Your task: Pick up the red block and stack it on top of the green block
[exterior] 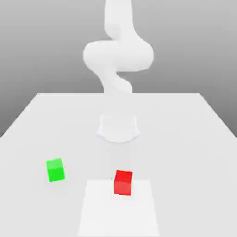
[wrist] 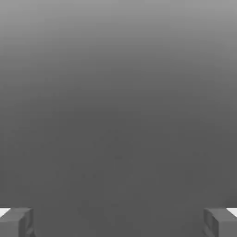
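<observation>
My jaws stand wide apart with nothing between them, so I judge that I am at the very start: the red block (exterior: 123, 183) is yet to be picked up. It sits on the counter (exterior: 185, 152), at about six o'clock from the middle of the exterior view, at the far edge of a pale square patch (exterior: 118, 213). The green block (exterior: 55, 170) rests on the bare counter at about eight o'clock, well apart from the red one. Next, I think, I should come down over the red block, turn to match its faces, and straddle it before closing. After that I'd lift it clear, carry it over the green block, and line up with that block's slight turn. I see no container; both blocks sit in the open.
</observation>
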You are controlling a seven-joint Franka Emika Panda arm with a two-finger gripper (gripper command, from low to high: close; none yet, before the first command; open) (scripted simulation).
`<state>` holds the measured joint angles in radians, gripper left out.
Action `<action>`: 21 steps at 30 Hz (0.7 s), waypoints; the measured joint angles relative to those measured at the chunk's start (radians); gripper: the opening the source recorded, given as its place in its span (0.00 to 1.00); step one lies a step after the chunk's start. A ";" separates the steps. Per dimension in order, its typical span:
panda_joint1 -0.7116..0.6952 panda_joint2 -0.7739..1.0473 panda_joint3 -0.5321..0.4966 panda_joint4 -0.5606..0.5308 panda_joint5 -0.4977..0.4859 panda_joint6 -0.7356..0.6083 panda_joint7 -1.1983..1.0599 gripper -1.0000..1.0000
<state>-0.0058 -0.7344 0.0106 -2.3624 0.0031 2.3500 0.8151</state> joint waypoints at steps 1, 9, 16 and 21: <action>-0.002 0.033 0.005 -0.030 0.000 0.024 0.009 0.50; -0.010 0.287 0.032 -0.261 0.002 0.214 0.074 0.50; -0.014 0.546 0.052 -0.483 0.012 0.400 0.133 0.50; -0.011 0.790 0.045 -0.521 -0.020 0.593 0.176 0.50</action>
<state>-0.0171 0.0561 0.0552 -2.8833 -0.0168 2.9428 0.9907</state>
